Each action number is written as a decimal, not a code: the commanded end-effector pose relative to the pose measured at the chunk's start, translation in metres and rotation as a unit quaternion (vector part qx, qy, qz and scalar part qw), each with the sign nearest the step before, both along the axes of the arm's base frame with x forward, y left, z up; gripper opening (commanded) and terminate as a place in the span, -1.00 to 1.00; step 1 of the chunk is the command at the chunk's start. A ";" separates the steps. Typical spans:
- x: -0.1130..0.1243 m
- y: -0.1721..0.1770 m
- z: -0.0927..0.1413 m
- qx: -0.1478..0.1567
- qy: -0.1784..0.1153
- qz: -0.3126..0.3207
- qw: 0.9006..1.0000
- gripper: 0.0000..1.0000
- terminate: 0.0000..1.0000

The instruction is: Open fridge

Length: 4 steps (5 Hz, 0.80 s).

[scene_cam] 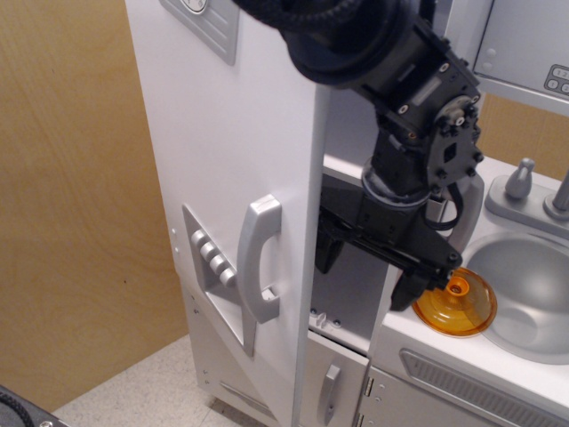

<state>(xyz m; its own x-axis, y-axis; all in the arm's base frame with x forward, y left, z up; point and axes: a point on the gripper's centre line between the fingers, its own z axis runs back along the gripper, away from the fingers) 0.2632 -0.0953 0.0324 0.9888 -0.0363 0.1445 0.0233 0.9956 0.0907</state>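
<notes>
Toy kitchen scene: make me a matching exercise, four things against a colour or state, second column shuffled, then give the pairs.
Things:
1. tall white toy fridge's large upper door
2. round plastic lid
3. vertical bar handle
4. black robot claw

Descriptions:
A. translucent orange, lying on the counter by the grey sink basin
B. swung open, interior shelf showing
C. silver, beside the recessed buttons
D. open, in the gap behind the door edge

Pairs: 1-B, 2-A, 3-C, 4-D
</notes>
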 end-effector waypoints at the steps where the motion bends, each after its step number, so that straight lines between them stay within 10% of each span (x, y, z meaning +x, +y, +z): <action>1: -0.036 0.037 0.020 0.018 -0.010 0.004 1.000 1.00 -1.00; 4: -0.078 0.117 0.021 0.059 0.032 0.064 0.996 1.00 -1.00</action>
<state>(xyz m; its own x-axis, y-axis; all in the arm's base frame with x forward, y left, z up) 0.1857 0.0232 0.0387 0.9947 0.0823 0.0610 -0.0937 0.9715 0.2179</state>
